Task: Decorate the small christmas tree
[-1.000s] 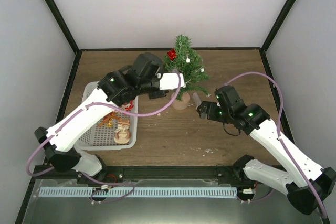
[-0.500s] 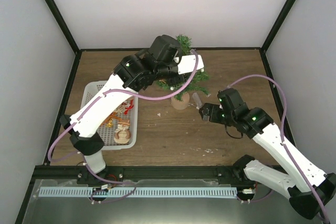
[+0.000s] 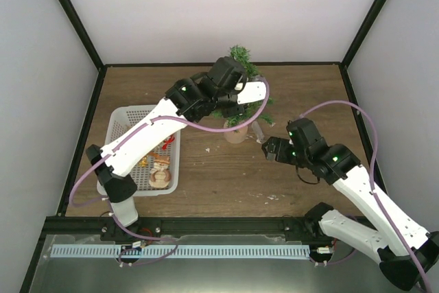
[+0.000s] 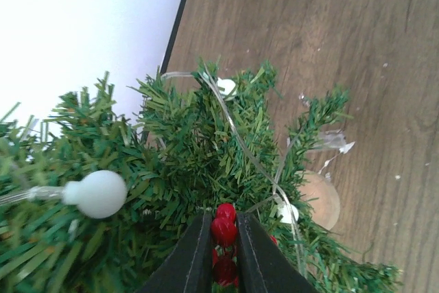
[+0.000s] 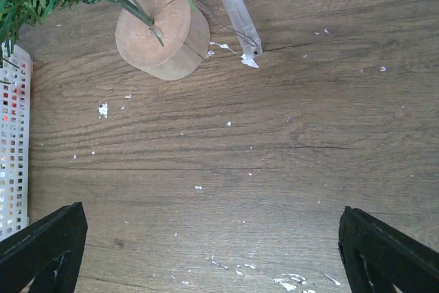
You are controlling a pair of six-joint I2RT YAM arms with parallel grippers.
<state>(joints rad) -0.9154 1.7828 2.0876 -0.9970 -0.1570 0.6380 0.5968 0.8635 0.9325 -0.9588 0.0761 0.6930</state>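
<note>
Swinging rightward over the last second, the left arm (image 3: 147, 132) has gone from beside the tree (image 3: 241, 56) to reaching across its crown. The right arm (image 3: 357, 183) has only edged a little toward the right edge of the table (image 3: 206, 176).

Near the left edge of the table lies a white basket (image 3: 137, 182) with a small brown-and-white figure (image 3: 160, 169) in its near end. Other small ornaments in it are too blurred to name.

The left gripper (image 4: 223, 228) hangs over the green branches. Its two dark fingers (image 4: 197, 255) are nearly closed and pinch a red berry cluster (image 4: 224, 230), which is pressed into the needles.

The tree stands upright near the middle of the table, on a round wooden base (image 5: 162, 31). A thin clear wire (image 4: 236, 138) with white bulbs (image 4: 100, 194) runs through the branches.

Just to the right of the base, a clear plastic strip (image 5: 240, 18) lies flat on the wood. White flecks are scattered around it.

Further right, the right gripper (image 5: 209, 238) is held low over bare wood near the base. Its jaws are spread wide, with nothing between them.
</note>
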